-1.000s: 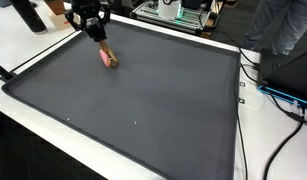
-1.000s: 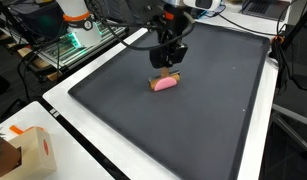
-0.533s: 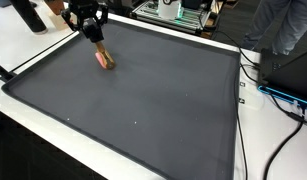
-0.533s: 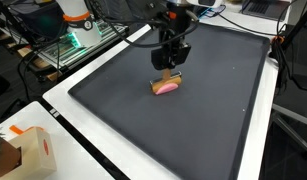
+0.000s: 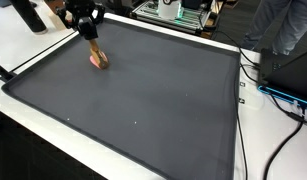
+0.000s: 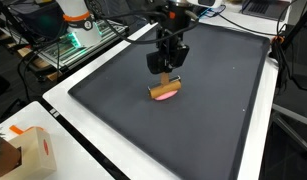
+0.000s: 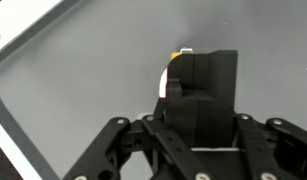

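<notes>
1. The Robotiq gripper (image 5: pixel 89 34) hangs over the 10 o'clock corner of a dark mat (image 5: pixel 163 110). Its fingers appear closed on a tan-headed tool (image 5: pixel 96 55).
2. The tool's long axis is tilted, not upright. In an exterior view its tan stem (image 5: pixel 92 45) runs from the fingers down toward 5 o'clock and ends in the tan head (image 5: pixel 99 62) at the mat's surface.
3. In an exterior view from another side, the stem (image 6: pixel 172 79) hangs toward 6 o'clock. The head (image 6: pixel 164 95) lies below it as a short rounded oval, wider than it is tall, just 11 o'clock of the mat's middle.
4. The stem looks like bare, matt wood or card. The piece under the head is smooth, soft-edged and salmon pink, and the frames are too coarse to tell its material.
5. In the wrist view, a blocky black finger covers most of the tool (image 7: pixel 172 72). Only a pale sliver with an orange edge shows at 12 o'clock, against grey mat.
6. The mat is flat, dull charcoal and faintly speckled, rimmed by a white table (image 5: pixel 33 55).
7. A cardboard box (image 6: pixel 31 150) sits at 8 o'clock, well apart from the tool. Black cables (image 5: pixel 255 95) trail along the 3 o'clock edge.
</notes>
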### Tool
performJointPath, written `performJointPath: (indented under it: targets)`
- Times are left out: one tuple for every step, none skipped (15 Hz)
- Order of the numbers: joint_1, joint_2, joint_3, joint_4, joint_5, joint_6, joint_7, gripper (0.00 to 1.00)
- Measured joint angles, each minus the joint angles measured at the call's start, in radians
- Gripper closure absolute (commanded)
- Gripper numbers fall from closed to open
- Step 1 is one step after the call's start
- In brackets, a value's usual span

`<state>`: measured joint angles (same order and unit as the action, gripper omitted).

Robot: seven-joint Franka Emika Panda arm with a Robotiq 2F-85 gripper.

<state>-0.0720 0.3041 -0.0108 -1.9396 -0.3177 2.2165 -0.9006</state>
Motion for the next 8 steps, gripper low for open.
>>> performJointPath:
  targets:
    - [0.000, 0.001, -0.002, 0.000, -0.015, 0.001, 0.010, 0.76]
    - [0.000, 0.002, -0.005, 0.000, -0.028, 0.001, 0.018, 0.76]
    - [0.000, 0.002, -0.007, 0.000, -0.038, 0.001, 0.022, 0.76]
    - [0.000, 0.003, -0.007, 0.000, -0.046, 0.001, 0.026, 0.76]
    - [0.000, 0.004, -0.007, 0.000, -0.053, 0.001, 0.027, 0.76]
    - [0.001, 0.005, -0.007, 0.000, -0.060, 0.001, 0.028, 0.76]
    - [0.002, 0.005, -0.007, 0.000, -0.068, 0.001, 0.028, 0.76]
    - [0.004, 0.006, -0.007, 0.000, -0.078, 0.001, 0.028, 0.76]
